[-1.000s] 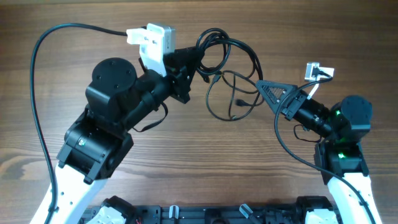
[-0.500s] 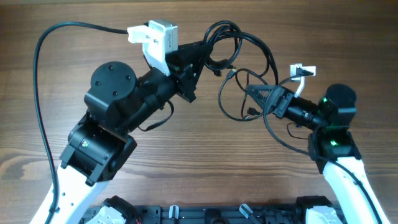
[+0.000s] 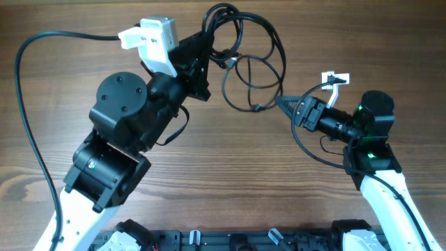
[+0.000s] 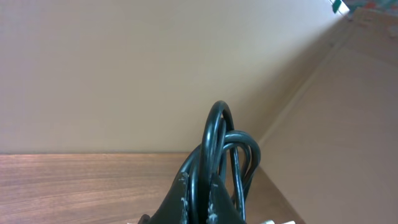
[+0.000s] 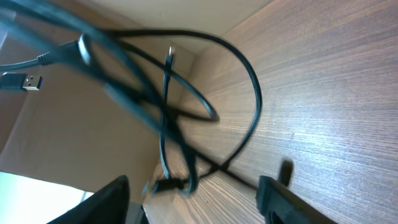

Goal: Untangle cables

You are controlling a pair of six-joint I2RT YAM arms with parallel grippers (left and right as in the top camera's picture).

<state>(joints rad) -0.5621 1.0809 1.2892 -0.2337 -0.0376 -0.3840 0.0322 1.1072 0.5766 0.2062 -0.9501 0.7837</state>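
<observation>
The left arm [image 3: 122, 111] reaches toward the far side of the wooden tabletop [image 3: 230, 174], and its jaws are closed tight on the cables [image 3: 235, 31], pinching several black cords together at the left edge of the tangle. In the left wrist view those cords [image 4: 214, 143] come straight up out of the seam between the two closed tips and arch over in narrow loops, with no gap showing between the jaws. From that grip the tangle spreads to the right in the overhead view: thick overlapping loops near the top edge, then thinner loops curving down toward the right arm [image 3: 362, 132], the lowest of them ending in a small plug [image 3: 258, 107]. The right jaws point left at that lowest loop, their tip just beside the plug; from above they are seen edge-on, so the gap does not show there. The right wrist view settles it: the two fingers [image 5: 112, 199] stand well apart at the bottom corners, partly open, and nothing is clamped between them. The thin cords [image 5: 165, 112] cross in front of that gap, with a small plug end [image 5: 163, 184] lying low between the fingers; whether either finger touches a cord cannot be told. A silver-tipped plug [image 5: 28, 81] hangs at the left of that view, blurred
</observation>
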